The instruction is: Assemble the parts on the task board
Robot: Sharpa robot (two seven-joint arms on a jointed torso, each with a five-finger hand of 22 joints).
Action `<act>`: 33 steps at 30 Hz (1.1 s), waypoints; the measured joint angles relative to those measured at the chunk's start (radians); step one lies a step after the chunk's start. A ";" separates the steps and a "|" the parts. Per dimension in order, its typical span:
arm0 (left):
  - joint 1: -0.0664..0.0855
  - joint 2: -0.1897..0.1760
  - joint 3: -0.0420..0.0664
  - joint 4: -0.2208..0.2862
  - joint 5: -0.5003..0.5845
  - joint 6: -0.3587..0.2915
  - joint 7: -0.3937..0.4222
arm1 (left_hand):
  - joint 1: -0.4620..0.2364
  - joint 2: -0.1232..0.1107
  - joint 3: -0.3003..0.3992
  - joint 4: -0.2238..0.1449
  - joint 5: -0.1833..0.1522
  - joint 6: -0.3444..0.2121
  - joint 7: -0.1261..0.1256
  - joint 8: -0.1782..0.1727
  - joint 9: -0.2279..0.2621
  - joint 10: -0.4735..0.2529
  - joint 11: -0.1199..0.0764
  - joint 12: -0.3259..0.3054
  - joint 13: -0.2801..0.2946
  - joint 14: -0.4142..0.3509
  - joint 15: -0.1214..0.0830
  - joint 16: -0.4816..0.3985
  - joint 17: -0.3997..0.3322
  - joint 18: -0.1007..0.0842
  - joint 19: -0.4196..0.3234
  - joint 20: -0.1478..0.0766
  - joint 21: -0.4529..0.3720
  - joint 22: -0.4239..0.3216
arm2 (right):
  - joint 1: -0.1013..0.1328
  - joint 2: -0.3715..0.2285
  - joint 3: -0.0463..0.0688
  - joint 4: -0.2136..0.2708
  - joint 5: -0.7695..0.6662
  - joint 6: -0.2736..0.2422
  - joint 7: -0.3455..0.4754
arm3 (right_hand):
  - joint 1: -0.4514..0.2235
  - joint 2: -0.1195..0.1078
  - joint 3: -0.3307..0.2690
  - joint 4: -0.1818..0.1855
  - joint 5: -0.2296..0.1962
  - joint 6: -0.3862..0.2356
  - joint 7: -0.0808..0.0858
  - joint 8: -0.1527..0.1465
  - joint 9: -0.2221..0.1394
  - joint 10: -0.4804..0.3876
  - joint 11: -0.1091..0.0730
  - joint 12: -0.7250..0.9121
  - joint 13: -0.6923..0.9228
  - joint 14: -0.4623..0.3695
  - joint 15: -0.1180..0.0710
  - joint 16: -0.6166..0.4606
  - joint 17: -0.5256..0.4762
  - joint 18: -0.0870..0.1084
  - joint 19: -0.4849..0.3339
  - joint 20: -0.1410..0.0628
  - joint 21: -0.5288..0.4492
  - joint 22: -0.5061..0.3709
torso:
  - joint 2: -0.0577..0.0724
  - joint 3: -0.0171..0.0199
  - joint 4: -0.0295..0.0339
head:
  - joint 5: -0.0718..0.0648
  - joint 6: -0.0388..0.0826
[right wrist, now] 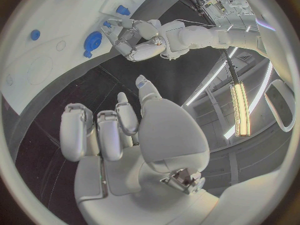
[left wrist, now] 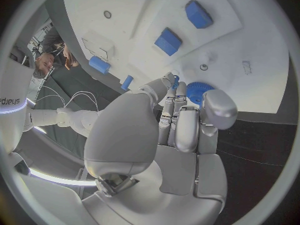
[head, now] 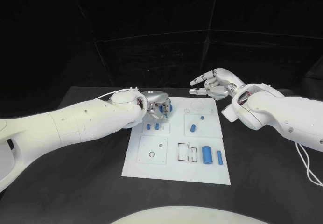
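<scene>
Pinching a small blue part (left wrist: 175, 80) in left hand (head: 156, 103) fingers (left wrist: 167, 111) over the board (head: 175, 170), probably for seating; right hand (head: 214, 84) waited apart, fingers partly curled, holding nothing.

A robotics lab or test cell, by every sign; a black table (head: 269, 186) stands inside black curtains (head: 155, 42) that close off the space behind its far edge — a staged work area, not a home. On the middle of the table lies a white task board (head: 176, 171) with outlined slots; long strip lights (right wrist: 239, 107) hang from a bare ceiling with exposed rails — seen past the right arm; loose white cables (left wrist: 69, 101) trail off the table's edge.
</scene>
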 measured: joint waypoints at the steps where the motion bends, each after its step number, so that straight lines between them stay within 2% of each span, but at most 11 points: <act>1: 0.000 -0.006 0.003 0.006 0.001 -0.003 0.000 | 0.000 0.000 0.000 0.000 0.000 0.000 0.000 0.000 0.000 0.000 0.000 0.000 0.000 0.000 0.000 0.000 0.000 0.000 0.000 0.000 0.000 0.000 | 0.000 0.000 0.000 0.000 0.000 0.000 0.000 | 0.000 0.000 0.000 0.000 0.000 0.000 0.000 0.000 0.000 0.000 0.000 0.000 0.000 0.000 0.000 0.000 0.000 0.000 0.000 0.000 0.000 0.000 | 0.000 0.0000 0.0000 | 0.001 0.000; 8: 0.000 -0.060 0.020 0.045 0.006 -0.016 0.000 | -0.004 0.003 0.003 -0.003 0.000 0.000 0.000 -0.004 0.000 0.000 0.000 -0.006 0.000 0.000 0.000 0.000 0.000 0.000 0.000 0.000 0.000 0.003 | 0.000 -0.002 0.000 -0.001 0.000 0.000 0.000 | 0.000 0.000 0.000 0.000 0.000 0.000 0.000 0.000 0.000 0.000 0.000 0.000 0.000 0.000 0.000 0.000 0.001 0.000 0.000 0.000 0.000 0.000 | 0.000 -0.0005 0.0000 | 0.003 0.001; 16: 0.000 -0.104 0.024 0.056 0.012 -0.012 -0.003 | -0.018 -0.011 0.004 -0.004 0.000 0.000 0.000 -0.008 -0.001 0.011 -0.006 -0.013 -0.001 0.000 0.000 0.000 -0.004 0.000 0.000 0.000 0.004 0.007 | 0.000 -0.002 0.000 -0.002 0.000 0.000 0.000 | 0.000 0.000 0.000 0.000 0.000 0.000 0.000 0.000 0.000 0.000 0.000 0.000 0.000 0.000 0.000 0.000 0.001 0.000 0.000 0.000 0.000 0.000 | 0.001 -0.0008 -0.0007 | 0.005 -0.001; 33: -0.001 -0.102 0.024 0.040 0.021 0.031 -0.013 | -0.028 -0.012 0.004 -0.004 0.000 0.000 0.000 -0.009 -0.001 0.014 -0.007 -0.019 -0.001 0.000 0.000 0.000 -0.007 0.000 0.000 0.000 0.004 0.008 | -0.001 -0.001 0.000 -0.004 0.000 0.000 0.000 | 0.004 0.004 0.000 0.000 0.000 0.000 0.000 0.000 0.000 0.000 0.000 0.000 0.000 0.000 0.000 0.000 0.001 0.000 0.000 0.000 0.000 0.000 | 0.001 -0.0006 -0.0037 | 0.006 -0.006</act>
